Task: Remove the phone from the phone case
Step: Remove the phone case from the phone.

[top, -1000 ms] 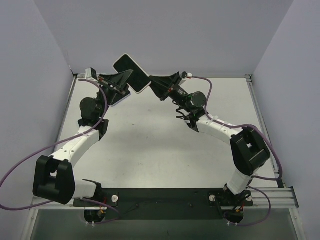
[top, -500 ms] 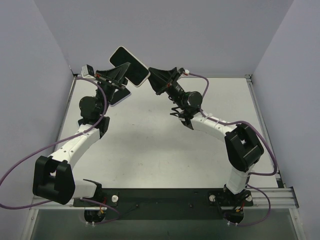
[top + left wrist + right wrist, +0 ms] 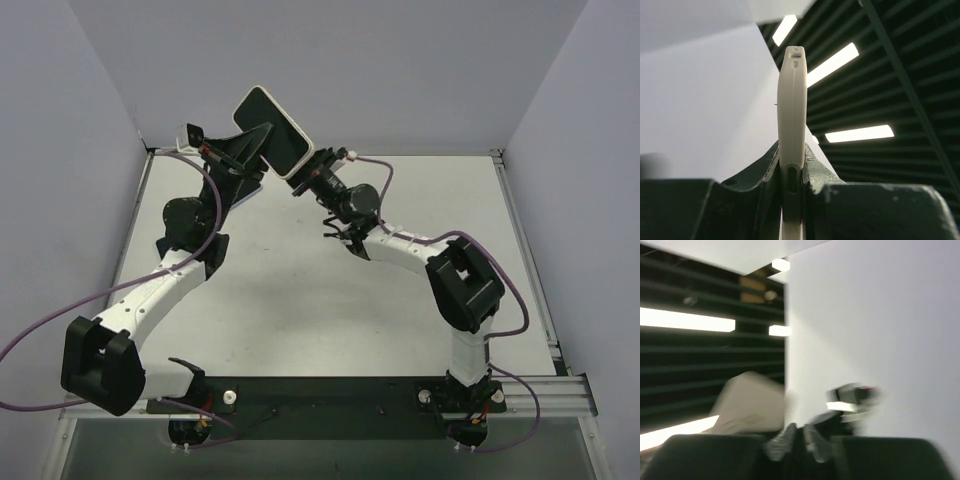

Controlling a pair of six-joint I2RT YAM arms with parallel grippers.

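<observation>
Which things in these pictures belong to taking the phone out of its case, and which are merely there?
Part of the job: phone, dark screen showing; white phone case around it; left gripper, clamped on the case; right gripper, shut, at the case's lower corner.

Merely there: table; purple cables; metal rail at the near edge.

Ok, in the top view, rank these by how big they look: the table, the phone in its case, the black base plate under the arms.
Largest to smallest: table, black base plate, phone in its case. The phone is held up nearer the camera, so it looks bigger than it is.
</observation>
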